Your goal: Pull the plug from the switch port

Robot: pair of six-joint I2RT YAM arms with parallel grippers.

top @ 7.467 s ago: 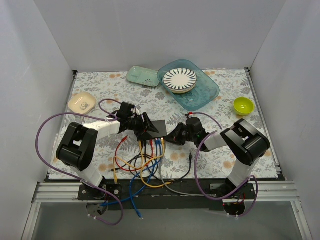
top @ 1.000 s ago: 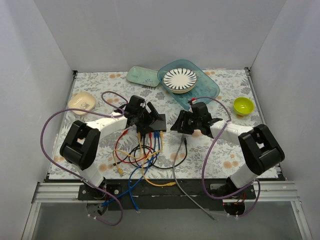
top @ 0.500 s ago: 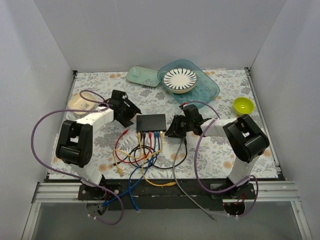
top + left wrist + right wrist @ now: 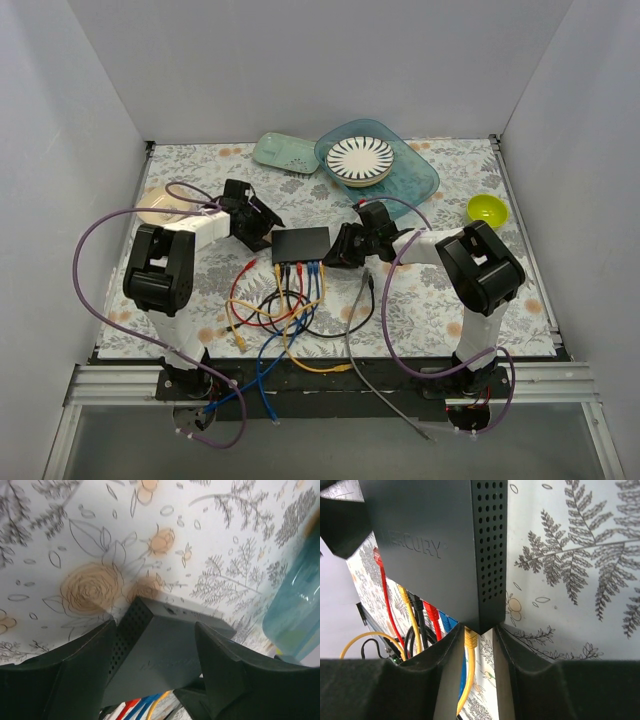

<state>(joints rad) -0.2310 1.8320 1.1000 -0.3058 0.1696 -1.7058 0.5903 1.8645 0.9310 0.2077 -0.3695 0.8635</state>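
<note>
Both arms lie low over the surface and meet near its middle, one at each short end of the switch (image 4: 303,242). The left gripper (image 4: 258,223) points right at the switch's left end. Its wrist view shows the jaws spread wide, with that end of the box in the gap between them. The right gripper (image 4: 342,249) points left at the right end, by the near right corner. Its jaws are apart by only a narrow gap, in line with that corner and a yellow cable (image 4: 469,647) plugged in there. Whether they touch it cannot be told.

A grey cable (image 4: 352,330) runs off toward the near edge. Its plug (image 4: 368,277) lies loose on the surface, just beside the right gripper and apart from the switch.

The sockets are hidden from the left wrist camera, where a blue tray (image 4: 296,605) is a blur. From above, the other cables (image 4: 290,300) tangle, so which socket each one is in is hard to make out.
</note>
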